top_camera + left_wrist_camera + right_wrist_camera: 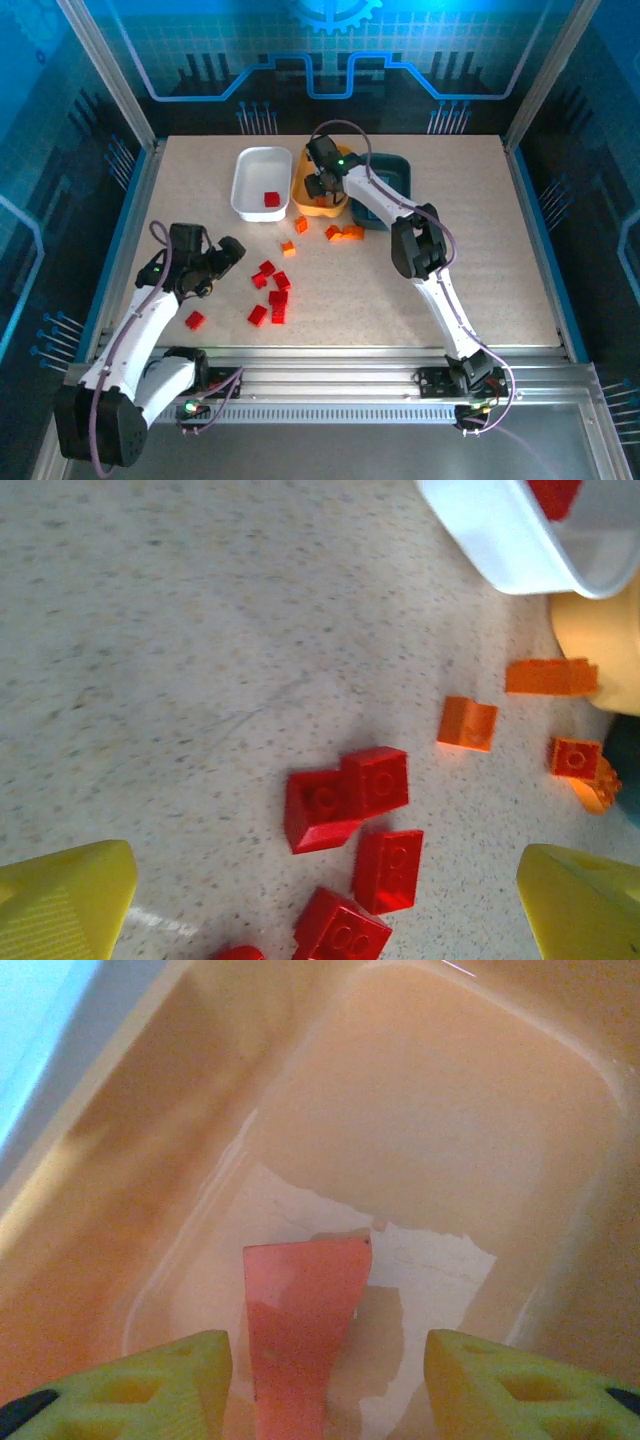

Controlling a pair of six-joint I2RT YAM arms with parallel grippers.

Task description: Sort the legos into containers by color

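An orange brick (300, 1340) is lying inside the orange tub (480, 1110) near the desk's far edge, apparently released. The right end effector (325, 1375) is standing partly open around it and should be rising straight up, clear of the rim. The left end effector (322, 905) is hovering wide open over red bricks (350, 800).

Three tubs stand in a row at the far side of the tabletop (480, 260). The right end effector (322, 188) hangs over the middle tub (318, 210), with a brick (300, 1340) between its parted fingers inside that tub. The left tub (250, 175), just left of the middle tub, holds another brick (271, 199). The right tub (400, 168) lies just right of it. Loose bricks (345, 233) lie just in front of the middle tub. A cluster (272, 295) lies farther in front and to the left, beside the left end effector (238, 250).
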